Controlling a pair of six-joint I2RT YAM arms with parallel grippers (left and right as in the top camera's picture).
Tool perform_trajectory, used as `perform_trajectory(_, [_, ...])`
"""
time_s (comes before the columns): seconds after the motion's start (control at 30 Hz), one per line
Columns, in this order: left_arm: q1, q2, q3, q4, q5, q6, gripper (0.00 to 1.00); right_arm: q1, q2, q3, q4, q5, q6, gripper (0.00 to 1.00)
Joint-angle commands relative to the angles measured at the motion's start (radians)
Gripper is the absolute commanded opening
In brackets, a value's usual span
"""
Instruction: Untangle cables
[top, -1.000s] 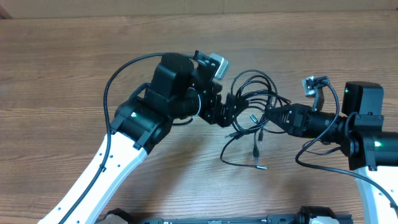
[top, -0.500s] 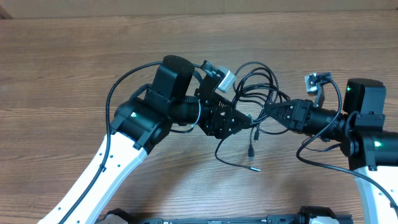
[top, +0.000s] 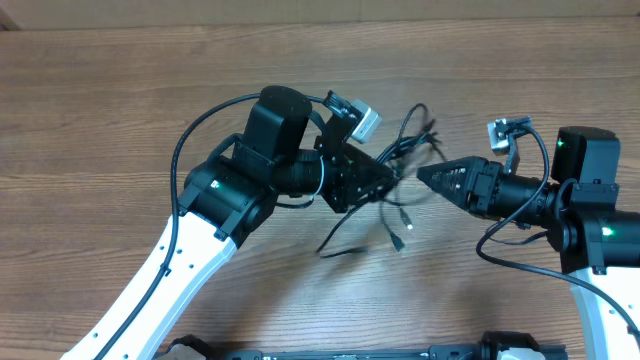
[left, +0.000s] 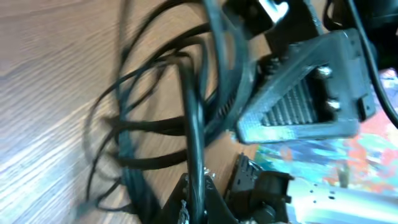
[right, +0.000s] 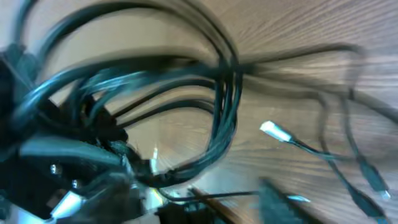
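Left gripper fingers clamp shut on the cables, a blurred black tangle hanging above the wooden table between the arms. Right gripper sits just beside, apparently clear of them, its opening unreadable. Cords look light and limp, best gripped near a plug end.

Table matt wood grain; cables glossy black plastic; plug tip shiny metal.

The left arm and right arm are white below, black above, green-lit, with a ribbed black right pincer.
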Motion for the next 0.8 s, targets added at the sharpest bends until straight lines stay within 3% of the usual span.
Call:
perform_trajectory(0.0, [-0.002, -0.003, 0.003, 0.019, -0.053, -0.019, 0.04, -0.001, -0.012, 0.002, -0.017, 0.002, -0.002, 0.84])
perform_trajectory(0.2, [-0.002, -0.003, 0.003, 0.13, 0.017, -0.048, 0.04, -0.001, -0.011, 0.002, -0.034, 0.002, 0.056, 0.85])
perform_trajectory(0.4, [-0.002, -0.003, 0.003, 0.351, 0.196, -0.048, 0.04, -0.001, -0.012, 0.002, -0.01, -0.005, 0.344, 0.84])
perform_trajectory(0.57, [-0.002, -0.003, 0.003, 0.361, 0.214, -0.048, 0.04, -0.001, -0.012, 0.002, 0.12, -0.08, 0.495, 0.79])
perform_trajectory(0.67, [-0.002, -0.003, 0.003, 0.397, 0.24, -0.048, 0.04, -0.001, -0.012, 0.002, 0.163, -0.079, 0.586, 0.52])
perform_trajectory(0.77, [-0.008, -0.003, 0.003, 0.461, 0.247, -0.092, 0.04, -0.001, -0.012, 0.002, 0.17, -0.077, 0.624, 0.43])
